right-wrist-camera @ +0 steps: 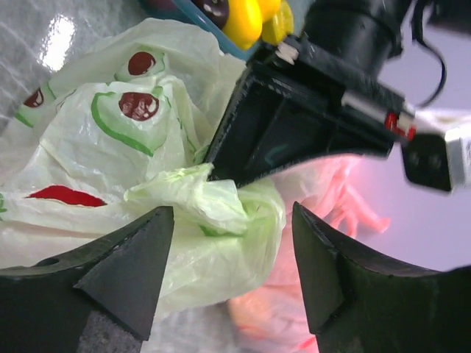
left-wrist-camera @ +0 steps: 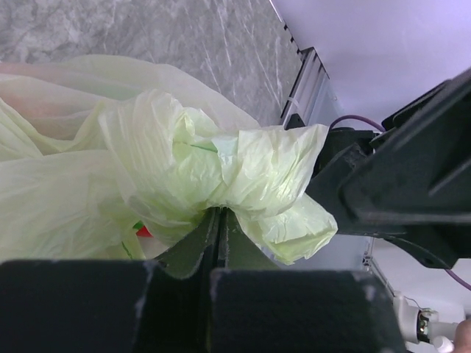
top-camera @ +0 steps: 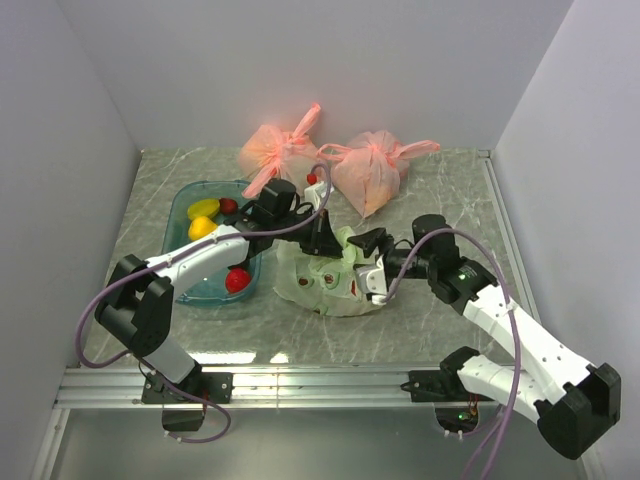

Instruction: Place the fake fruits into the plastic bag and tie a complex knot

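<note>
The pale green plastic bag lies slumped mid-table, printed with red and green shapes. My left gripper is shut on a bunched fold of its top, the jaws pressed together. My right gripper stands open around the same crumpled twist, its fingers wide apart; whether this is a knot I cannot tell. Two yellow lemons, a red fruit and a dark one lie in the teal bin. Any fruits inside the bag are hidden.
Two knotted salmon-pink bags sit at the back of the marble table. The teal bin stands left of the green bag, under my left arm. White walls close in the left, right and back.
</note>
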